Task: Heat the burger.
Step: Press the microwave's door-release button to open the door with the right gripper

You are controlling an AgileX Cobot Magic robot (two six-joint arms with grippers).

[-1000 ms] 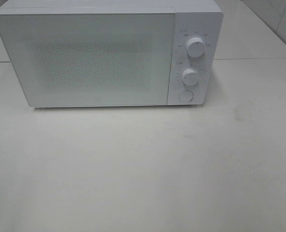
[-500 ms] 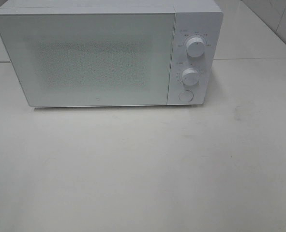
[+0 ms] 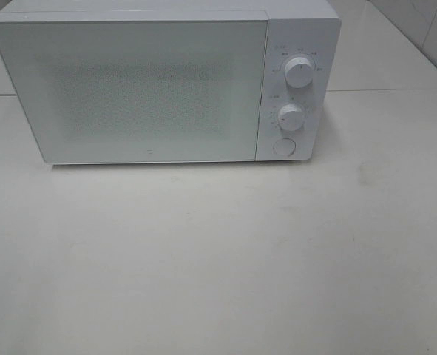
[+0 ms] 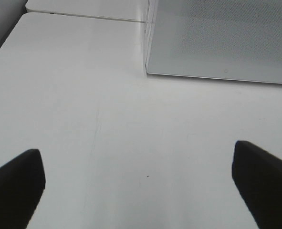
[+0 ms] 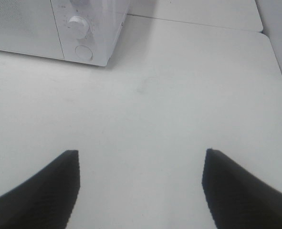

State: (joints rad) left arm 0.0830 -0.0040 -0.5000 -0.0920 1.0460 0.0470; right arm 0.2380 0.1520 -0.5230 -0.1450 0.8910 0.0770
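Observation:
The burger is out of view in every frame. A white microwave [image 3: 166, 81] stands at the back of the table with its door [image 3: 133, 89] shut; through the frosted door nothing can be made out. Neither gripper shows in the exterior high view. In the left wrist view my left gripper [image 4: 138, 181] stands open over bare table, fingers [image 4: 16, 183] wide apart, the microwave door [image 4: 222, 40] ahead of it. My right gripper [image 5: 141, 186] is open too, empty, with the microwave's knob panel [image 5: 81, 28] ahead.
The microwave has two round knobs [image 3: 299, 72] [image 3: 291, 117] and a round button [image 3: 283, 146] on its right panel. The white table [image 3: 218, 251] spreads in front of it. A seam with another table [image 3: 388, 90] runs behind on the right.

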